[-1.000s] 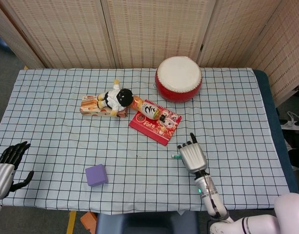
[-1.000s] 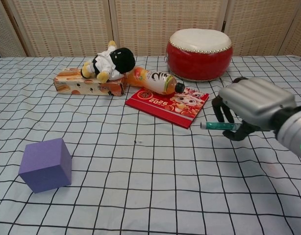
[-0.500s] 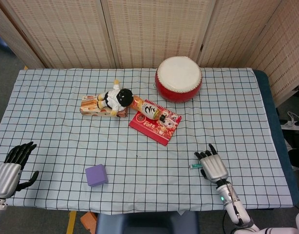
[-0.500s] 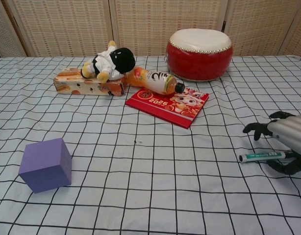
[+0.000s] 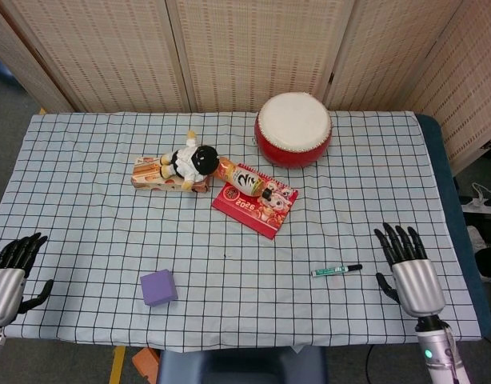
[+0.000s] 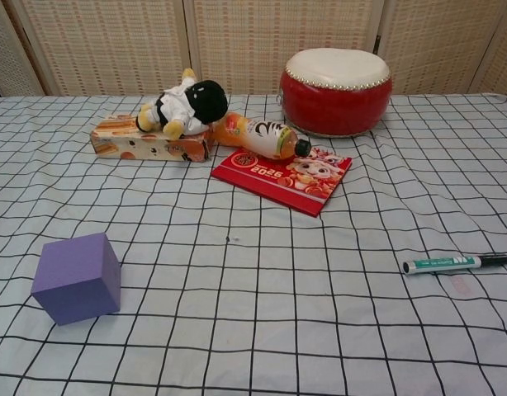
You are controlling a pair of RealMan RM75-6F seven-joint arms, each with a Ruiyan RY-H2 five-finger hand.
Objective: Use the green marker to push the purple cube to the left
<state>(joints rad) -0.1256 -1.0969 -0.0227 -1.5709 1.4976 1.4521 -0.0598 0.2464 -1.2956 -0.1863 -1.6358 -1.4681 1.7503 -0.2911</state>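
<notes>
The green marker lies flat on the checked cloth at the front right, black cap pointing right, with nothing touching it. The purple cube sits near the front left edge. My right hand is to the right of the marker, apart from it, fingers spread and empty. My left hand hovers at the table's front left corner, fingers apart, holding nothing. Neither hand shows in the chest view.
A red drum stands at the back. A red calendar with an orange bottle on it lies mid-table. A plush doll rests on a snack box left of it.
My right hand let go of the marker, which now lies on the cloth, and drew back to the right. The left hand shifted slightly left. The cube stayed put.
</notes>
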